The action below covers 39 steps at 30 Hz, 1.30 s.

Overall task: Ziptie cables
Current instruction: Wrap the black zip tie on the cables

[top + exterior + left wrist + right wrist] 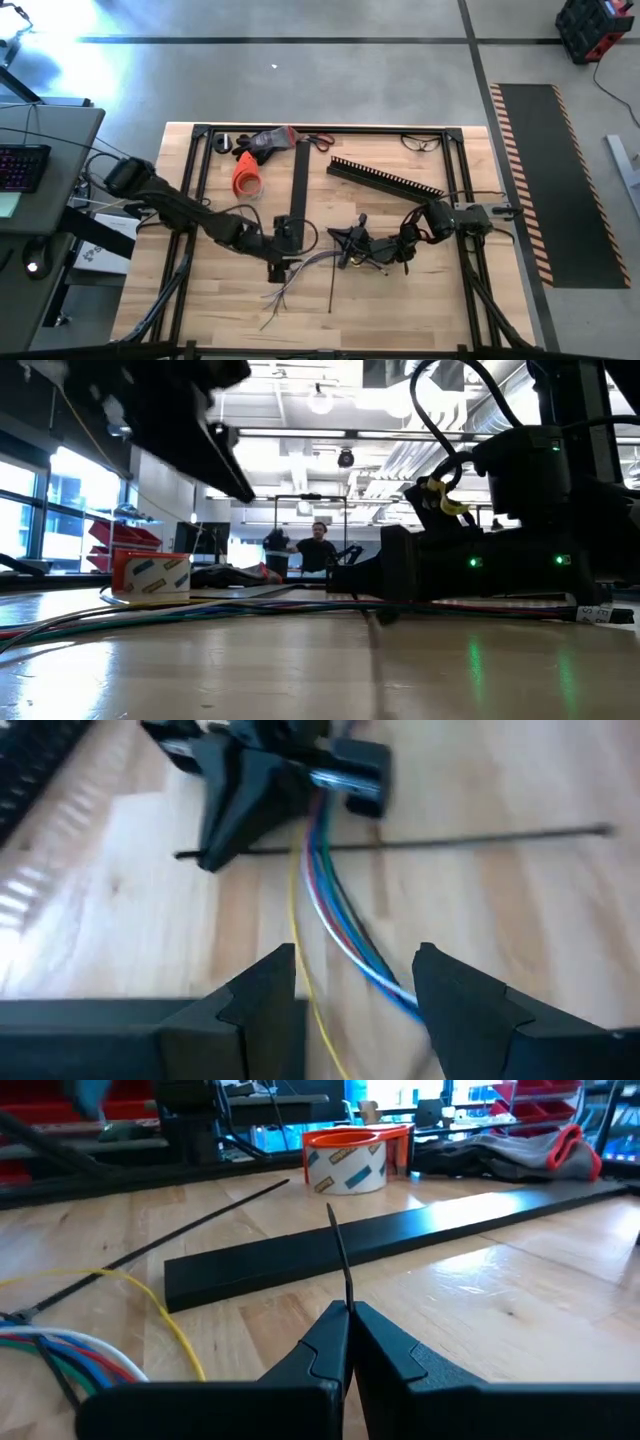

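Observation:
The cables [300, 268], a bunch of thin coloured wires, lie on the wooden table with their free ends splayed toward the near edge. In the left wrist view the cables [335, 910] run between my left gripper's fingers to my right gripper [250, 780]. My left gripper [355, 985] is open and raised above them [283, 265]. My right gripper [348, 1315] lies low on the table at the cables' other end [345, 245], shut on a thin black ziptie [340, 1260]. My right gripper pinches the ziptie's thin tail [345, 1295] between its two fingertips. The fingers lie nearly level, just above the table. The tail sticks out beyond the fingertips, clear of the table. Where the ziptie meets the cables does not show.
A flat black strip [298, 185] and a slotted black channel [385, 178] lie behind the grippers. An orange tape roll [345, 1165], scissors [318, 142] and glasses [422, 142] are at the far edge. A loose ziptie [331, 285] lies near the cables. A person [318, 545] stands beyond the table.

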Motion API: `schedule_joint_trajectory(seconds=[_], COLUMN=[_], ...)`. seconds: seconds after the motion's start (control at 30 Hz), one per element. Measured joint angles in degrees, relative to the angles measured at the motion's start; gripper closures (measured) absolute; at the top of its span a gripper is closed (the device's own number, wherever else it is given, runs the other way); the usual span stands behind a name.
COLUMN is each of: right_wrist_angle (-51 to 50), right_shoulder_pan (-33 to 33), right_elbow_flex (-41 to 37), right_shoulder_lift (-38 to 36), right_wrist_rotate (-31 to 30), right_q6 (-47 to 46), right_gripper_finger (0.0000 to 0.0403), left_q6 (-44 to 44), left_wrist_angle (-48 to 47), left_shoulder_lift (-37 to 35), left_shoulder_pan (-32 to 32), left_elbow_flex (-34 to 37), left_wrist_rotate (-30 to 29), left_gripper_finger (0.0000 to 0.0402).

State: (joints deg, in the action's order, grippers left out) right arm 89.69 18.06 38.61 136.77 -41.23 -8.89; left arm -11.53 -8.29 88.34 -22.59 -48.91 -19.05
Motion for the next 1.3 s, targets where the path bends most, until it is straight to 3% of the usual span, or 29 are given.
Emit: schedule_joint_trajectory(seconds=[0.2, 0.33, 0.53, 0.73, 0.93, 1.23, 1.3], right_wrist_angle=[0.0, -0.7, -0.3, -0.1, 0.0, 0.1, 0.1], right_shoulder_pan=[0.0, 0.3, 0.3, 0.3, 0.3, 1.2, 1.6], right_elbow_flex=[-0.1, -0.2, -0.1, -0.1, 0.3, -0.1, -0.1], right_shoulder_lift=[-0.6, -2.1, -6.3, -7.7, -7.8, -7.8, -7.8], right_wrist_rotate=[0.6, 1.7, 5.7, 5.7, 5.8, 1.8, 1.4], right_q6=[0.9, 1.5, 4.3, 4.9, 4.6, 4.4, 4.4], right_gripper_finger=[0.0403, 0.0403, 0.0403, 0.0403, 0.0403, 0.0403, 0.0403], left_q6=[-1.3, -0.9, 0.1, 0.1, 0.3, 1.7, 1.7], left_wrist_angle=[33.8, 58.1, 75.9, 86.2, 86.7, 85.8, 86.4], left_shoulder_lift=[8.1, 16.0, 28.7, 35.7, 38.2, 38.4, 38.3], left_shoulder_pan=[0.5, 3.6, 7.4, 8.9, 9.6, 9.5, 9.4], left_elbow_flex=[12.6, 17.6, 16.3, 13.5, 10.3, 10.0, 10.6], left_wrist_rotate=[-4.2, -3.1, 0.6, 1.9, -0.4, -2.5, -3.4], left_gripper_finger=[0.0240, 0.0264, 0.0283, 0.0278, 0.0288, 0.0391, 0.0397])
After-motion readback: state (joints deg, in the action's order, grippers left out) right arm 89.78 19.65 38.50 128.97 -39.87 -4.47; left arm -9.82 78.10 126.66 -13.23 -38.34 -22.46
